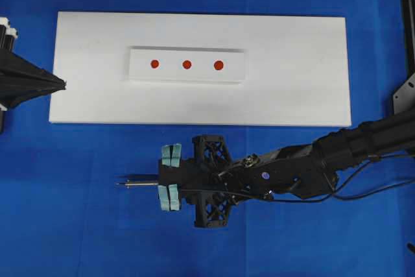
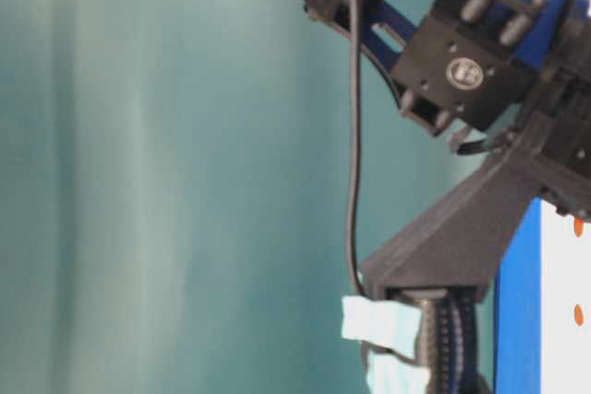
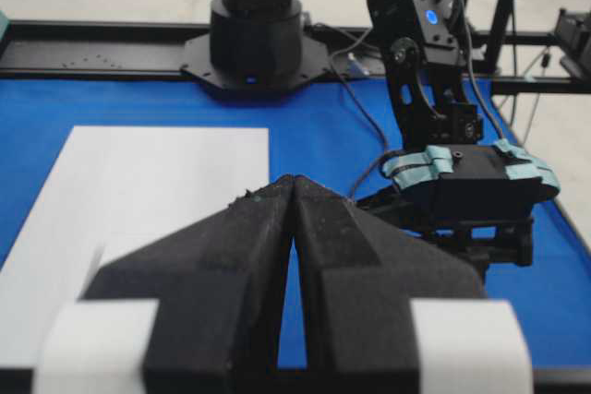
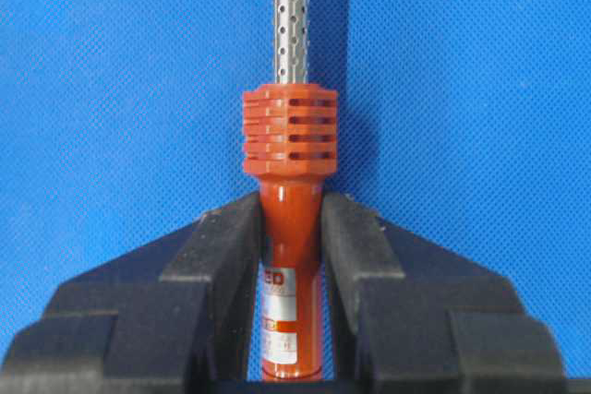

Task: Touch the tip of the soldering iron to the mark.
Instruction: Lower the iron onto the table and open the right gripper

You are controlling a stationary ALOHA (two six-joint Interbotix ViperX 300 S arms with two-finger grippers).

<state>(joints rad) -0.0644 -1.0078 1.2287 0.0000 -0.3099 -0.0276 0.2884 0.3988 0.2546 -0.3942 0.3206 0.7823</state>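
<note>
Three round red marks (image 1: 187, 64) sit in a row on a small white rectangular plate (image 1: 139, 72), which lies on a larger white rectangular board (image 1: 292, 95) spread over the blue table cover (image 1: 65, 212). The overhead view shows the right gripper (image 1: 170, 176) below the board's near edge, over bare blue cover, pointing toward the left of the picture. Its black fingers, wrapped with pale teal tape pads (image 1: 172, 155), are clamped on the slim soldering iron with a red-orange handle and thin perforated metal shaft (image 4: 289, 182). In the right wrist view the black padded fingers (image 4: 222, 256) press against both sides of the red-orange handle just behind its ribbed collar, and the silvery shaft runs straight up out of the frame. From overhead the shaft (image 1: 139, 184) juts out to the left of the gripper, well apart from the white plate and all three marks, with its tip over the blue cover. A thin black cord (image 1: 363, 192) trails back along the right arm toward the right edge.

The left gripper (image 1: 61, 84) is held high over the left end of the white board, its black fingers pressed together to a point with nothing between them. The left wrist view shows the same closed wedge (image 3: 291, 228) above the board's corner, with the right arm's taped gripper beyond it.
</note>
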